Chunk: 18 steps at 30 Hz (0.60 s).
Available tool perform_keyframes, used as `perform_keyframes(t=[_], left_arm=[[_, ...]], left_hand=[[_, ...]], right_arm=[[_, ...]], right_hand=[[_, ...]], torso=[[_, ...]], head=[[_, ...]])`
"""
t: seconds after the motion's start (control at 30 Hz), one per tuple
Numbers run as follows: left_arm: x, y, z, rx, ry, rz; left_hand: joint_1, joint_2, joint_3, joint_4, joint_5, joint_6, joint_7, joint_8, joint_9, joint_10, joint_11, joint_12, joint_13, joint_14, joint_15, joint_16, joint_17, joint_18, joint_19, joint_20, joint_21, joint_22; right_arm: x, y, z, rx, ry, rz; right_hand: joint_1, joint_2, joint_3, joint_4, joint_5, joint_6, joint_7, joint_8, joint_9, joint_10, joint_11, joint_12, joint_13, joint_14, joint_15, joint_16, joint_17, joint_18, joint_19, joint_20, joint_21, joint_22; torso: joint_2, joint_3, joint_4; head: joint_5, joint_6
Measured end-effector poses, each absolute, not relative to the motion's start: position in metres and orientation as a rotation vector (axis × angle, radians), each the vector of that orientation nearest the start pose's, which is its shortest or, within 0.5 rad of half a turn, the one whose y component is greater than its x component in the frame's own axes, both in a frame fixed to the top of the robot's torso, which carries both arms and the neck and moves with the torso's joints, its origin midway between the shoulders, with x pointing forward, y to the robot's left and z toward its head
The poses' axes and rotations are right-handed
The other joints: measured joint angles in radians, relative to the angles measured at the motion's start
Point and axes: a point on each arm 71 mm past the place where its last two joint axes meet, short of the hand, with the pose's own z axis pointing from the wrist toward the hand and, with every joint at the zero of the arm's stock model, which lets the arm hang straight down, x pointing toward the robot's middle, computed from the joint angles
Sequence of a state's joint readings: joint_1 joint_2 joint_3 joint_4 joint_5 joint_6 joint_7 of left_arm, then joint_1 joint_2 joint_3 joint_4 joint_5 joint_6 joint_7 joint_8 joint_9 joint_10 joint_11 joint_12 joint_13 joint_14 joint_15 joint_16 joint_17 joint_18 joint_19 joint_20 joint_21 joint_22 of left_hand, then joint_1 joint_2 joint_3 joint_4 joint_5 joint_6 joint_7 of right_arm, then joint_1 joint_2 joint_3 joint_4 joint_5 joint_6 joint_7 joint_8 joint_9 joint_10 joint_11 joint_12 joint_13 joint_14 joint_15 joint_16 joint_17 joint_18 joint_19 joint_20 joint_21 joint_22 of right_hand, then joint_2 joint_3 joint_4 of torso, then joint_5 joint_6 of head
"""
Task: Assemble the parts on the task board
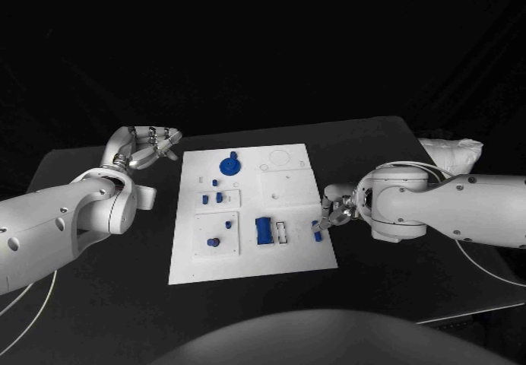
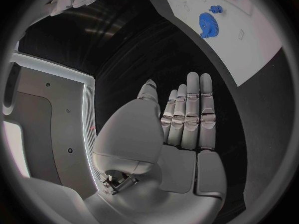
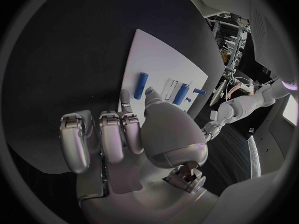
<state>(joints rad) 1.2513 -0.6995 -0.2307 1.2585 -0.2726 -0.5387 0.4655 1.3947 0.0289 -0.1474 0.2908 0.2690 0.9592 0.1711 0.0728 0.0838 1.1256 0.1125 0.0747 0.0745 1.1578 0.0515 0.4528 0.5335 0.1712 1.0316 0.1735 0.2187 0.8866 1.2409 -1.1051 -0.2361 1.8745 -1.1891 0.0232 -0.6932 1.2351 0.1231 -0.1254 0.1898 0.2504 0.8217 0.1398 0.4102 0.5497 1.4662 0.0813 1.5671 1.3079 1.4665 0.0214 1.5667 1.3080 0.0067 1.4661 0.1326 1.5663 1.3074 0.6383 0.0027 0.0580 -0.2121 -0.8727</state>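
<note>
The white task board lies in the middle of the black table. On it are a blue gear, several small blue parts such as a pair near its left side, and a larger blue block. A blue cylinder lies at the board's right edge. My right hand hovers just beyond that edge; in the right wrist view its thumb and forefinger tips stop short of the cylinder with nothing held. My left hand is off the board's far left corner, fingers partly curled and close together, holding nothing.
The left wrist view shows the gear and the board's corner beyond my left hand. Bare black table surrounds the board. A crumpled white object sits at the table's far right.
</note>
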Motion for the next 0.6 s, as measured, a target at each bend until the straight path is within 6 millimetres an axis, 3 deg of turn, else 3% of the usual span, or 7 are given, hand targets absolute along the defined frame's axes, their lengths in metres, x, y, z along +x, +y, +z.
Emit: perform_keyframes(t=[0.6], left_arm=[[0.5227, 0.2253, -0.2184, -0.746, 1.400, -1.140]], left_hand=[[0.000, 0.000, -0.003, 0.003, 0.000, 0.000, 0.000, 0.000, 0.000, 0.000, 0.000, 0.000, 0.000, 0.000, 0.000, 0.000, -0.001, 0.000, 0.000, 0.000, 0.000, -0.002]], right_arm=[[0.3844, -0.2502, -0.2480, 0.136, 2.395, 0.166]], right_hand=[[-0.003, -0.011, 0.014, -0.014, -0.001, 0.014, 0.001, 0.015, 0.009, 0.000, 0.000, 0.000, 0.000, 0.000, 0.000, 0.000, 0.000, 0.000, 0.000, 0.000, 0.000, 0.001]], torso=[[0.000, -0.0002, -0.0002]], head=[[0.005, 0.000]])
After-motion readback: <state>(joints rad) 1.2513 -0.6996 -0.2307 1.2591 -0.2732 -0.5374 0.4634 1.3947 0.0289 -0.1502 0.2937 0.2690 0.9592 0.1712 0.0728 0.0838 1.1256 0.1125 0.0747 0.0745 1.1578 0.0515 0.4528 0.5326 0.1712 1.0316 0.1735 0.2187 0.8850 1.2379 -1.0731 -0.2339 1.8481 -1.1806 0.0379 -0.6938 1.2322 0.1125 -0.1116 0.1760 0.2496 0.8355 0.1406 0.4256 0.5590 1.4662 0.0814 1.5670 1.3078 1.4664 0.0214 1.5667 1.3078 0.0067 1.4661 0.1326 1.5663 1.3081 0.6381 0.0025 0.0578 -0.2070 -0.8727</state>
